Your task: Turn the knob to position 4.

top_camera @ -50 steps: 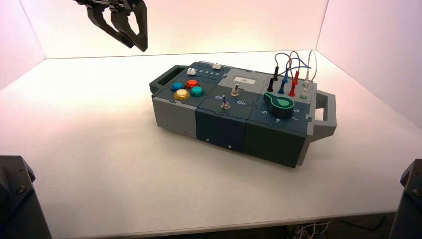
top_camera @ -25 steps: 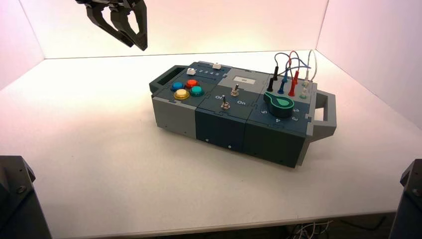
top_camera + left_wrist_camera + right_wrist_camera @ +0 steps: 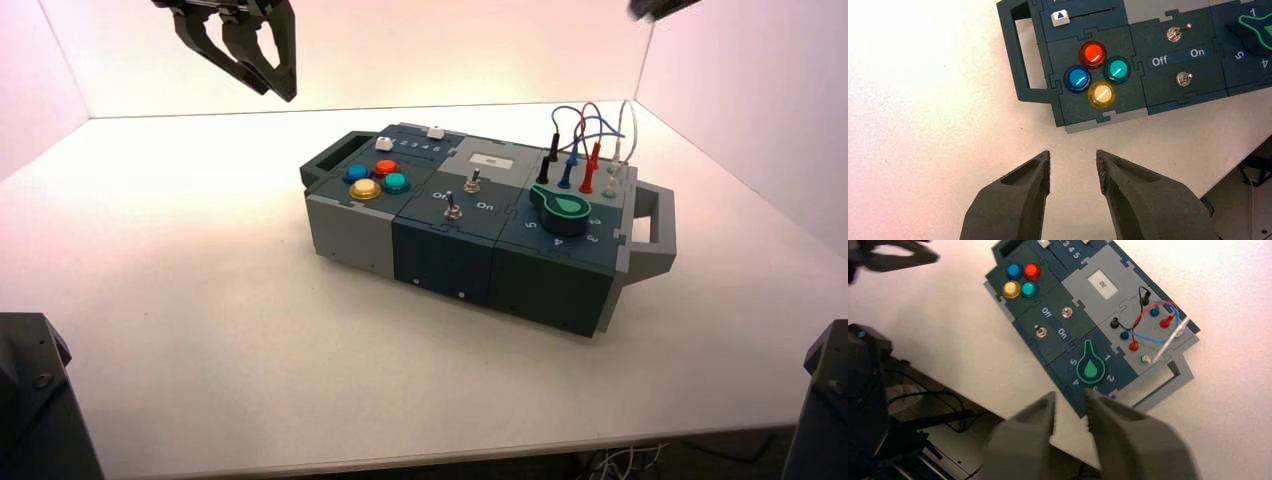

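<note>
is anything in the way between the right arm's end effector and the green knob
Nothing visible stands between the right end effector and the green knob; the wires rise beside the knob, on the light grey panel.

Left claw (image 3: 1073, 152) — open, right claw (image 3: 1071, 396) — lowered

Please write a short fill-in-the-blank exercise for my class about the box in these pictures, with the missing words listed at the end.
1. The pointer knob has a body that is dark ____ with a lighter top face.
2. The round push button beside the blue one and nearest the box's front edge is ____.
3. Between the two toggle switches, the lettering reads "Off" and "____".
4. The small display shows the number ____.

Missing words: green; yellow; On; 02
</note>
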{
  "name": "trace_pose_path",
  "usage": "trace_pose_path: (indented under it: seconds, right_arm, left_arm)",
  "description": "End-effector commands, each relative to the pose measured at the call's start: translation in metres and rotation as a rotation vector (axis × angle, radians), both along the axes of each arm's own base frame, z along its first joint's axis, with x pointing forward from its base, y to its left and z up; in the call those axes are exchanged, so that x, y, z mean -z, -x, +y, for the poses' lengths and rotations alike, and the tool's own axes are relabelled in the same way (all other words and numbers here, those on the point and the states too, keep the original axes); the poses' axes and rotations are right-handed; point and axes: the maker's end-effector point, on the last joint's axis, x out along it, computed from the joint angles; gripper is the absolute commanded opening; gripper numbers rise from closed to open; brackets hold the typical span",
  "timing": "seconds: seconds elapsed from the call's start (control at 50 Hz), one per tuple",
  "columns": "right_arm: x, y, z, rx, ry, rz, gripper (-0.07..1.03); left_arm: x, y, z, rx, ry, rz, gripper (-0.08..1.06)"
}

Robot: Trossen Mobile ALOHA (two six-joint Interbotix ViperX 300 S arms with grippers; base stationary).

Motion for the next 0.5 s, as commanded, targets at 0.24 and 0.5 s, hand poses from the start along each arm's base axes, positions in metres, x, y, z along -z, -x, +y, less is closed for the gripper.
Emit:
trace_pose_path:
  seconds: [0.24, 0.5]
  right_arm:
    - [0.027, -0.038, 0.016, 0.017, 0.041, 0.044, -0.01]
    - [0.077, -0.050, 0.022, 0.003, 0.123, 0.172, -0.01]
  left_arm:
    - [-0.013, -0.007, -0.006, 0.009, 0.020, -0.038, 0.50]
    - [-0.014, -0.007, -0.006, 0.009, 0.022, -0.041, 0.50]
